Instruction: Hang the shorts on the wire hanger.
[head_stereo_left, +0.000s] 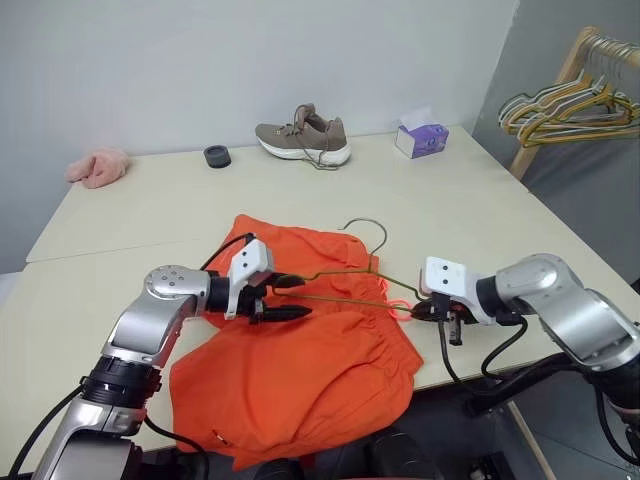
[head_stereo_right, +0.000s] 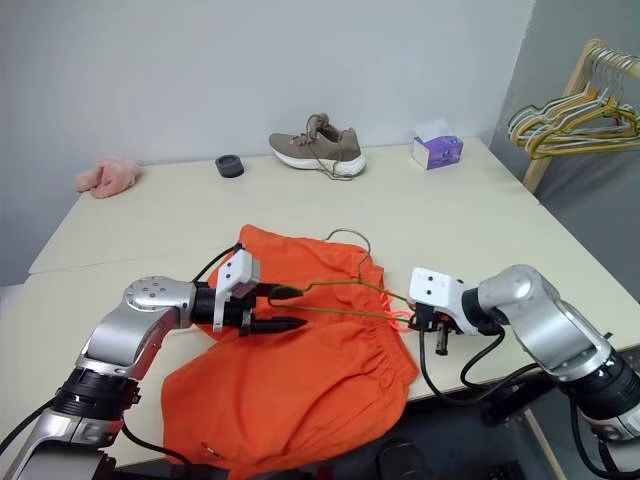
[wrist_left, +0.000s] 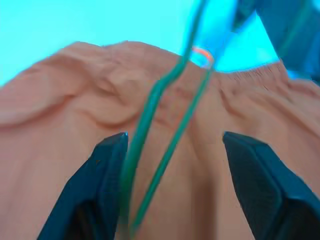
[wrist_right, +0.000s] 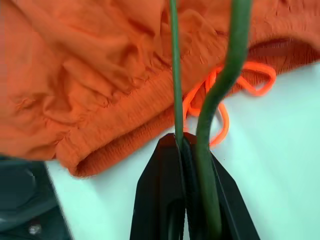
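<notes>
At the table's (head_stereo_left: 90, 215) far left edge, one small pink cloth (head_stereo_left: 98, 166) is lying well apart from the work. Nearer the middle, the left gripper (head_stereo_left: 287, 297) is hovering over the one pair of shorts (head_stereo_left: 300, 370), its two black fingers (wrist_left: 100, 190) standing apart with the wire hanger (head_stereo_left: 340, 283) running between them, one finger just beside the wire but not clamping it. The shorts are lying spread at the table's near edge, crumpled and partly hanging over it; the thin fabric is looking light, soft and likely to slide off bare wire, so the gathered waistband (wrist_right: 125, 120) is probably the surest place to take hold. The single olive-green hanger is being held above the shorts, hook (head_stereo_left: 366, 232) pointing toward the far side, its wire likely springy and easy to bend. Behind it are sitting one dark round object (head_stereo_left: 217, 156), one shoe (head_stereo_left: 304, 137) and one tissue box (head_stereo_left: 421, 137). To the right, the right gripper (head_stereo_left: 437, 308) is pinching the hanger's end tightly, jaws closed on the wire beside the neon drawstring loop (wrist_right: 235, 95). At far right, a bunch of coloured hangers (head_stereo_left: 575, 110) is hanging on a wooden rack (head_stereo_left: 565, 80).
</notes>
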